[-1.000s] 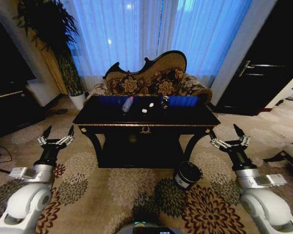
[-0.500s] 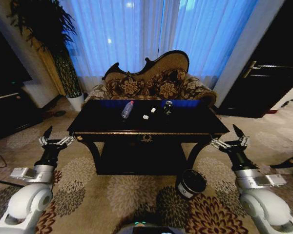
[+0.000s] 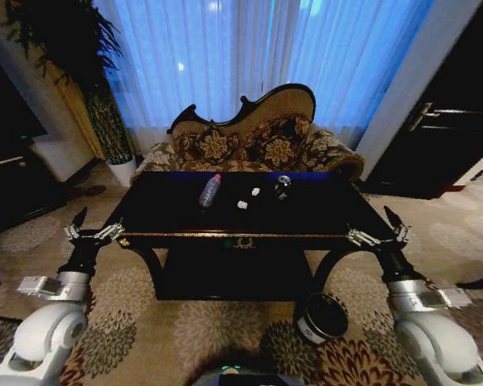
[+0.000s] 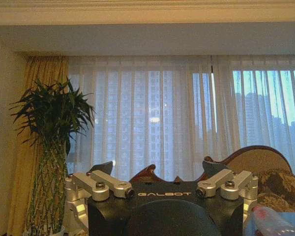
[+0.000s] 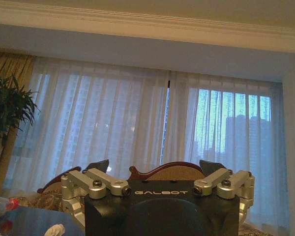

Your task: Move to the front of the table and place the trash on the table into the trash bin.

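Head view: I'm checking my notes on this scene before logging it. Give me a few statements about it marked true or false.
1. The clear bottle lies on the table. True.
2. The trash bin stands on the tabletop. False: it is on the carpet near the table's right front leg.
3. The left pincer holds the can. False: open and empty; the can stands on the table.
4. The right pincer is open, holding nothing. True.

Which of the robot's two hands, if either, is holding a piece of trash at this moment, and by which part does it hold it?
Neither. The left hand and right hand are both open and empty, raised before the table.
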Controlling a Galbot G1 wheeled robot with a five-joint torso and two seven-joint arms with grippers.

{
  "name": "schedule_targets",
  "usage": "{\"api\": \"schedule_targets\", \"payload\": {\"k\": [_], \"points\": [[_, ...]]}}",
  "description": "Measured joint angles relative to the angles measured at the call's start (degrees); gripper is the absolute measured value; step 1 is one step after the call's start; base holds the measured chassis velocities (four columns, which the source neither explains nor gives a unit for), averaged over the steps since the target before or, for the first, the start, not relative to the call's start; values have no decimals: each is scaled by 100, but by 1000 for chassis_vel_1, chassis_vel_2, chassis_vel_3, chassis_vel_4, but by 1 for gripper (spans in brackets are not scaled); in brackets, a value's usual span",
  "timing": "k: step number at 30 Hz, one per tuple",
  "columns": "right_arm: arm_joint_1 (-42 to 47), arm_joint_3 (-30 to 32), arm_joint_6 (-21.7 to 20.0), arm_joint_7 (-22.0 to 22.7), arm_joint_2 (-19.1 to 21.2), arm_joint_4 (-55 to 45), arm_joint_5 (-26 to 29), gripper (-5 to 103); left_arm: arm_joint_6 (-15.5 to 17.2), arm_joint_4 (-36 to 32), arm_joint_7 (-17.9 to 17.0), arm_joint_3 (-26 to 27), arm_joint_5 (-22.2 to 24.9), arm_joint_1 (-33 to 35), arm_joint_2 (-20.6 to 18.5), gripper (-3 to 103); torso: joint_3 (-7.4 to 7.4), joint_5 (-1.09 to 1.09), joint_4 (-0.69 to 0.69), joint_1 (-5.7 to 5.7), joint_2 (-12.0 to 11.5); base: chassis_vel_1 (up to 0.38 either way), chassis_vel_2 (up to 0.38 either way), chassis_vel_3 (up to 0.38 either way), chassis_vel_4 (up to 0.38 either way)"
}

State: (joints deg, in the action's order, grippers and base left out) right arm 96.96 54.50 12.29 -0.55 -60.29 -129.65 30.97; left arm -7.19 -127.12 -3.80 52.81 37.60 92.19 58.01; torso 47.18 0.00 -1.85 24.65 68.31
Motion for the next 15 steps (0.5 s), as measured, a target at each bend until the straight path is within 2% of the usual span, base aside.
{"api": "schedule_targets", "payload": {"k": [15], "points": [[1,-22,117,92,-33,16,-94,100,-10,-22,2,-15,-47,19,29,100,2,0,0,3,-2,-97,109,99,-104]]}}
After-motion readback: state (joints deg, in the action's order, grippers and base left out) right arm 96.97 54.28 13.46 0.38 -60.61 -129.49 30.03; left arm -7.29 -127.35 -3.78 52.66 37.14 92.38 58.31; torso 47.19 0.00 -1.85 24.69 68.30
